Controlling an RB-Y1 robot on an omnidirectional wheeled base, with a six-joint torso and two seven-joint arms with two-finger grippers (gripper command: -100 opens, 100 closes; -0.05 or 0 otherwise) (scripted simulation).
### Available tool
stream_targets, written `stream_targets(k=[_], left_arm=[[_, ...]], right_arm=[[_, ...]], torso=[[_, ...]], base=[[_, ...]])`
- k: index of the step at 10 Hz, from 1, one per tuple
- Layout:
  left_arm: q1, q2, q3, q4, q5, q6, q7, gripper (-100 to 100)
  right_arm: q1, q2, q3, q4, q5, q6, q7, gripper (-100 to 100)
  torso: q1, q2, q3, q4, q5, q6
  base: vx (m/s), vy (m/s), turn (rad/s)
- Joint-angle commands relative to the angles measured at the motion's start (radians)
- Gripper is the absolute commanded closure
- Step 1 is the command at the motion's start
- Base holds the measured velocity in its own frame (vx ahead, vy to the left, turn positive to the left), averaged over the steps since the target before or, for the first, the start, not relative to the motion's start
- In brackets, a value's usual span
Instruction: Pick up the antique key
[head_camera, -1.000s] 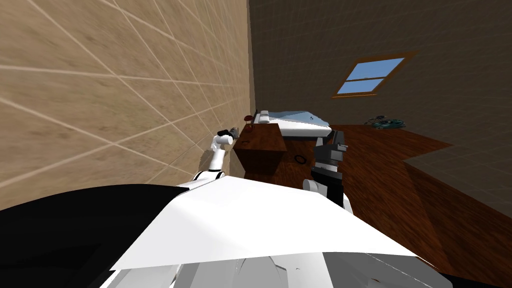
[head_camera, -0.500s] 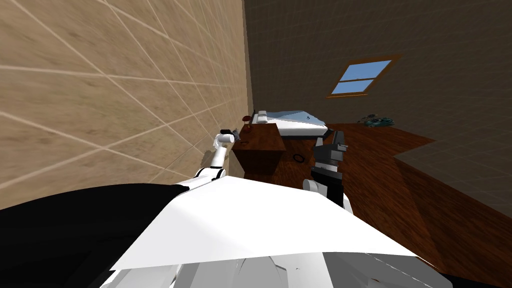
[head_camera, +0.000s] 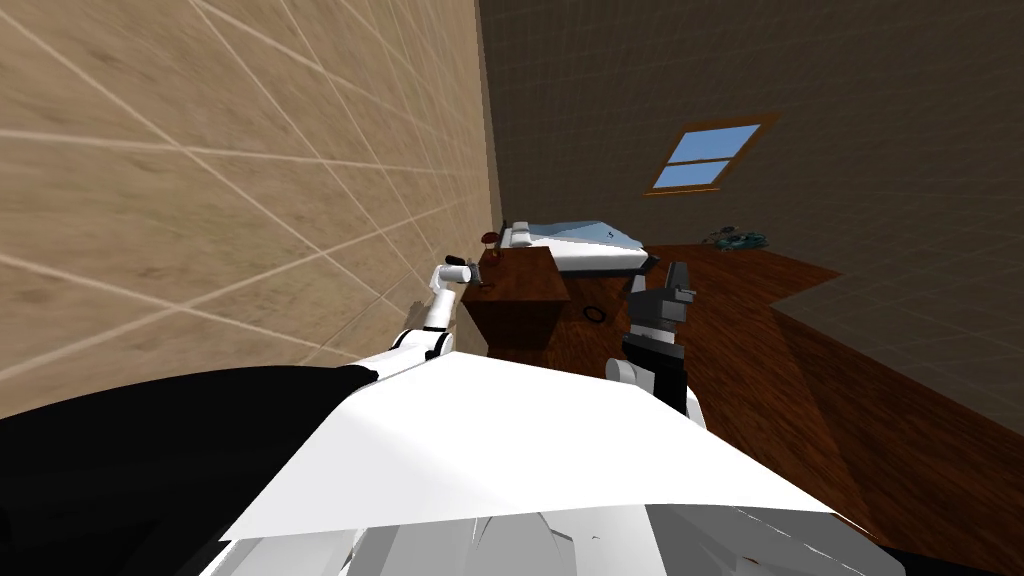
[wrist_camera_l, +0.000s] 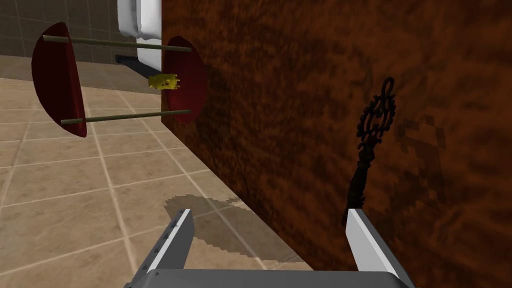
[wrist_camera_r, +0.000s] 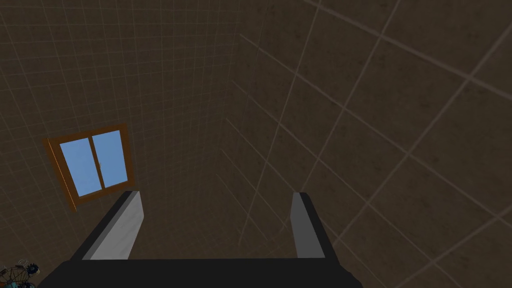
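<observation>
Hovering with left gripper (wrist_camera_l: 269, 215) spread and empty at the nightstand (wrist_camera_l: 280, 100) edge. Finding the key (wrist_camera_l: 372, 135) lying on top at one o'clock of the gripper, tip just beside one finger. Not yet grasping or lifting. Holding right gripper (wrist_camera_r: 215, 197) open, idle.

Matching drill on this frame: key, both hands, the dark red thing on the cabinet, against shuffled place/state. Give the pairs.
1. antique key
2. left hand
3. right hand
4. dark red object

A. open, held apart from the cabinet
B. two discs joined by thin rods, at the edge of the cabinet top
C. dark, lying on the cabinet's brown wooden top
D. open, one finger beside the key's end

Pairs: 1-C, 2-D, 3-A, 4-B
</observation>
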Motion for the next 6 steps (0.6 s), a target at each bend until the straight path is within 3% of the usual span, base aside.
stream_targets(k=[1,2,3,6], left_arm=[[-0.011,0.000,-0.005,0.026,0.002,0.040,-0.001,-100],[-0.039,0.003,-0.013,0.067,0.006,0.072,-0.002,-100],[-0.039,0.003,-0.013,0.068,0.006,0.093,-0.002,-100],[-0.090,0.010,-0.028,0.145,0.014,0.179,-0.003,-100]], right_arm=[[0.000,0.000,0.000,0.000,0.000,0.000,0.000,0],[0.000,0.000,0.000,0.000,0.000,0.000,0.000,0],[0.000,0.000,0.000,0.000,0.000,0.000,0.000,0],[0.000,0.000,0.000,0.000,0.000,0.000,0.000,0]], torso=[[0.000,0.000,0.000,0.000,0.000,0.000],[0.000,0.000,0.000,0.000,0.000,-0.001],[0.000,0.000,0.000,0.000,0.000,0.000],[0.000,0.000,0.000,0.000,0.000,-0.001]], base=[[0.007,0.028,-0.061],[0.008,0.033,-0.114],[0.012,0.030,-0.065],[0.013,0.029,-0.084]])
